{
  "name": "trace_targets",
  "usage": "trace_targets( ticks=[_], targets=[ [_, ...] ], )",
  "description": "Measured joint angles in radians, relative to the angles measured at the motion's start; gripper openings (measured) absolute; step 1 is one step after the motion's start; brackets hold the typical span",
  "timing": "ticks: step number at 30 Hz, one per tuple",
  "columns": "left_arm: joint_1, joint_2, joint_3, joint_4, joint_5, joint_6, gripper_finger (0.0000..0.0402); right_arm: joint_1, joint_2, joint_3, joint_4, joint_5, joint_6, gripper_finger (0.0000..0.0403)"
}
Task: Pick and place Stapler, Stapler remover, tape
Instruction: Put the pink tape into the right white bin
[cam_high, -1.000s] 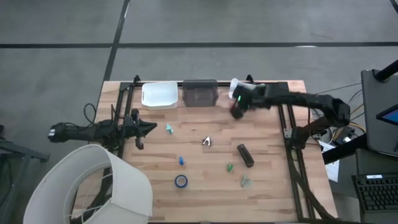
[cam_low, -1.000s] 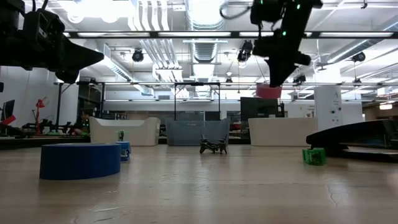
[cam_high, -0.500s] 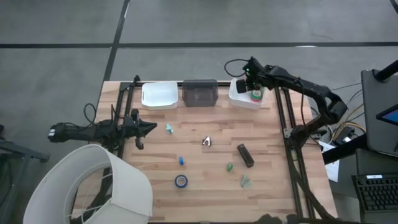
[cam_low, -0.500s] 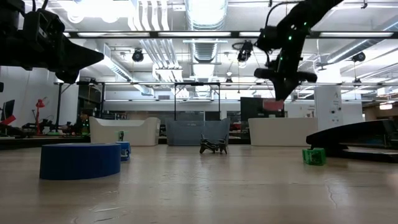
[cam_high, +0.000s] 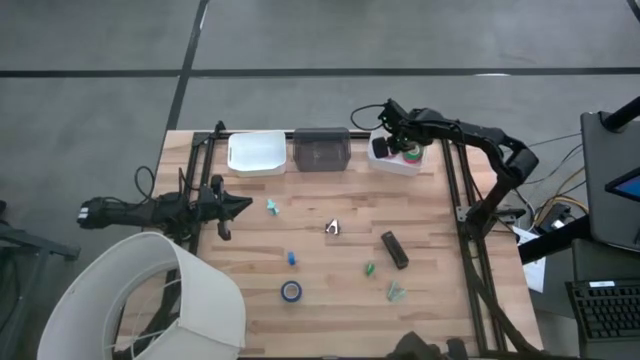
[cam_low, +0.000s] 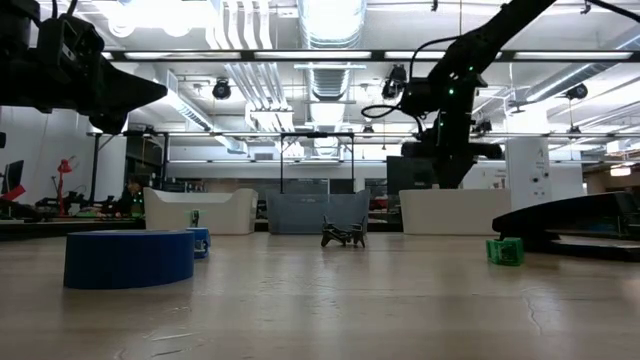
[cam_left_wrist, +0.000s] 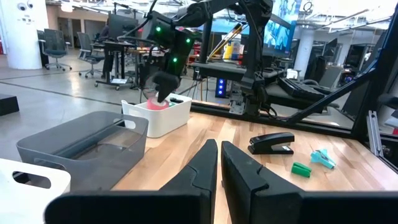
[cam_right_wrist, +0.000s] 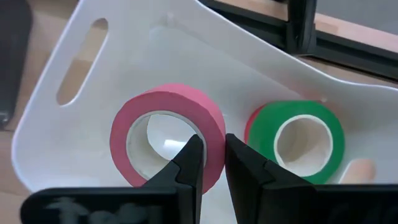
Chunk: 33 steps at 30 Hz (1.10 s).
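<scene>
Right hand (cam_right_wrist: 208, 158) down in the white bin (cam_right_wrist: 74, 134) at the tabletop's far right corner, fingers clamped on the wall of the pink tape roll (cam_right_wrist: 168, 134), green tape roll (cam_right_wrist: 301, 140) just beside it. Left hand (cam_left_wrist: 219, 163) over the left edge, fingers nearly together, holding nothing. Blue tape roll (cam_high: 291, 291) near the front edge, stapler (cam_high: 394, 249) right of centre.

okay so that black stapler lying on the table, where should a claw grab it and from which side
Take the black stapler across its narrow width near the middle, coming straight down from above. It lies flat and free on the wooden table, long axis slanted, so the fingers should turn to straddle the two long sides. The green piece nearby sits clear of it.
</scene>
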Motion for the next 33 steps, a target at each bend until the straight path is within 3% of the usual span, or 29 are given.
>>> trace_targets(
  ticks=[25, 33],
  targets=[
    [0.0, 0.0, 0.0, 0.0, 0.0, 0.0, 0.0026, -0.017, 0.071, 0.011, 0.03, -0.015, 0.0, 0.0051],
    [0.0, 0.0, 0.0, 0.0, 0.0, 0.0, 0.0026, -0.022, 0.07, 0.011, 0.032, -0.019, 0.0, 0.0091]
  ],
)
